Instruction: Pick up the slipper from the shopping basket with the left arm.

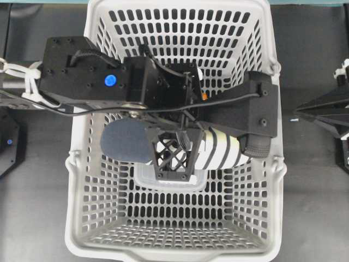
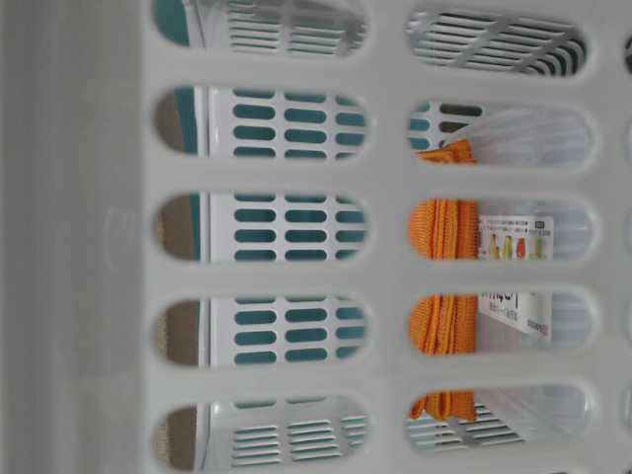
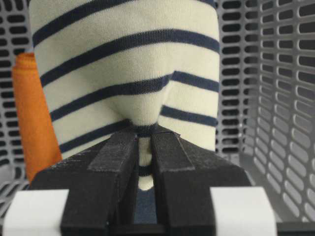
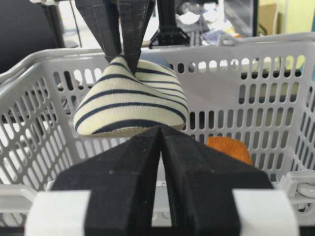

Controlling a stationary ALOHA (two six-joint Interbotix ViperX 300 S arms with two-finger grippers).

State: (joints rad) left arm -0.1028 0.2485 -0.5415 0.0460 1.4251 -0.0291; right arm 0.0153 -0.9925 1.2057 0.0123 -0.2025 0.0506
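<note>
Above the middle of the shopping basket [image 1: 82,164], the left gripper [image 1: 174,155] is pinching a fold of the striped upper of the slipper [image 1: 218,153], its fingers [image 3: 118,162] standing nearly together with only the bunched cloth between them. In the right wrist view the slipper [image 4: 133,105] is hanging directly beneath those fingers, apparently clear of the basket floor and near rim height, though from that angle I cannot tell how far it sits above or below the rim. Seen from overhead, its long axis is running left to right across the basket, the dark insole end toward the left and the striped toe toward the right, with the pinch falling near the middle. An orange cloth [image 4: 229,147] is lying lower down in the basket, beside the slipper and apart from it. The right gripper [image 4: 161,147] is sitting outside the basket wall, fingers pressed together and holding nothing, well farther from the slipper than the left one. Judging from this, the pick looks nearly done; the coming move probably calls only for lifting straight up without loosening the pinch, since a thin fold of soft fabric could slip.
</note>
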